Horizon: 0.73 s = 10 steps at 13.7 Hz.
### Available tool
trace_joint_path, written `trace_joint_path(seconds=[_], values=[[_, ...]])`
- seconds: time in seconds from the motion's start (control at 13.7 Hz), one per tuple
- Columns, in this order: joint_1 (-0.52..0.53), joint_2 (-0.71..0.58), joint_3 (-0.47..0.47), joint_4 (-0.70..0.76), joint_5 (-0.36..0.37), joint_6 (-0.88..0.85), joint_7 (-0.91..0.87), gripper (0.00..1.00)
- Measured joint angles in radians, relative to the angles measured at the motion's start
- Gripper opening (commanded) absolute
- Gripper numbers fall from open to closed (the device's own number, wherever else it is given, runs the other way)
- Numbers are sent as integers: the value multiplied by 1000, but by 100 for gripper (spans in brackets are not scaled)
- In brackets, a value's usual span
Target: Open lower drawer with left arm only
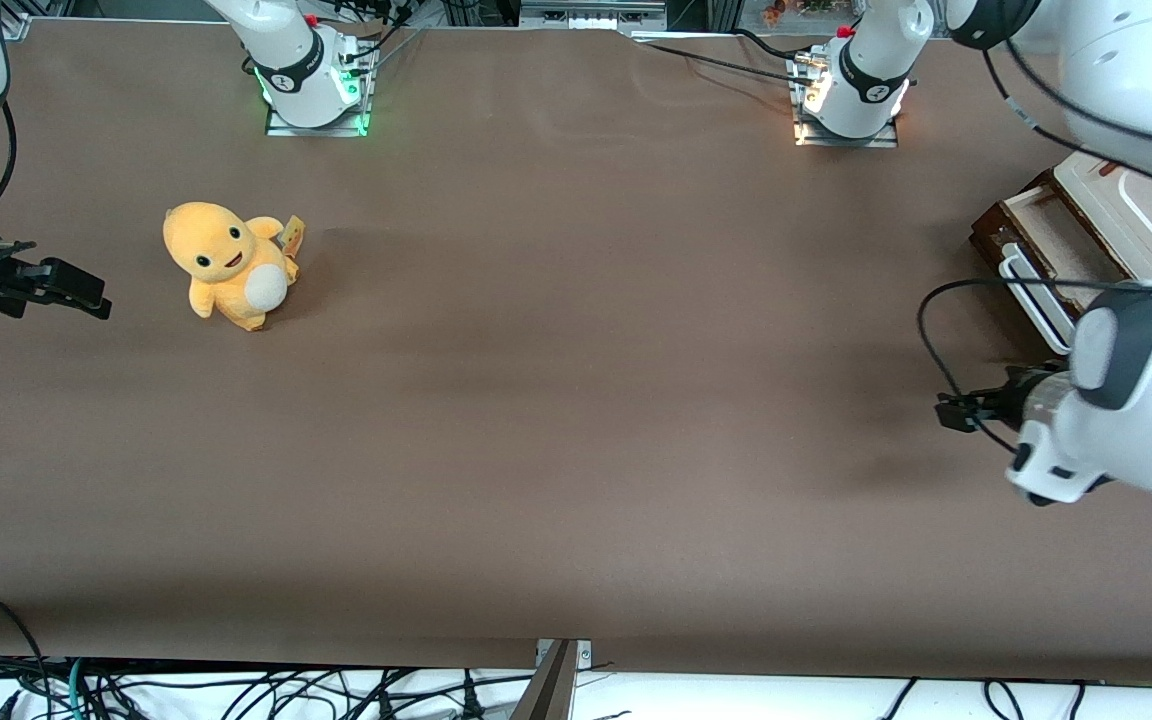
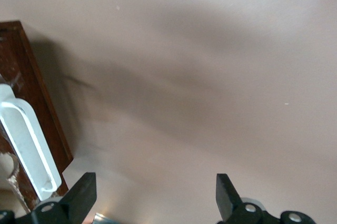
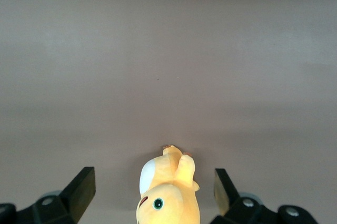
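The lower drawer (image 1: 1041, 250) sits at the working arm's end of the table (image 1: 576, 400), partly pulled out: pale inside visible, dark brown front and white bar handle (image 1: 1034, 300) facing the table middle. The left arm (image 1: 1126, 400) hangs over the table just in front of the drawer, nearer the front camera than the handle. Its claw (image 2: 154, 197) is open, fingers (image 2: 81, 195) spread wide with only bare table between them; in the wrist view the handle (image 2: 29, 140) lies off to one side, not between the fingers and not touched. Judgement: the drawer looks at least partly open already, so either the claw is clear of it or needs another grasp; can't tell which. Risks: if it closes from here it grabs air, since the handle is outside the gap. A skewed approach could catch one finger on the drawer front and shove the drawer shut or twist the unit. A pull off the slide axis could drag the whole unit across the table. A yellow plush (image 1: 229, 263) sits well apart toward the parked arm's end, not a factor.
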Motion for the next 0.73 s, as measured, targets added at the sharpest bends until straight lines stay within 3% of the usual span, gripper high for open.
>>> trace_joint_path(seconds=[0.22,0.51,0.73], values=[[35,-69,0,-29,-11,130,160,100],[52,-337,9,-315,-42,409,456,100],[39,-501,8,-460,-42,420,468,100]])
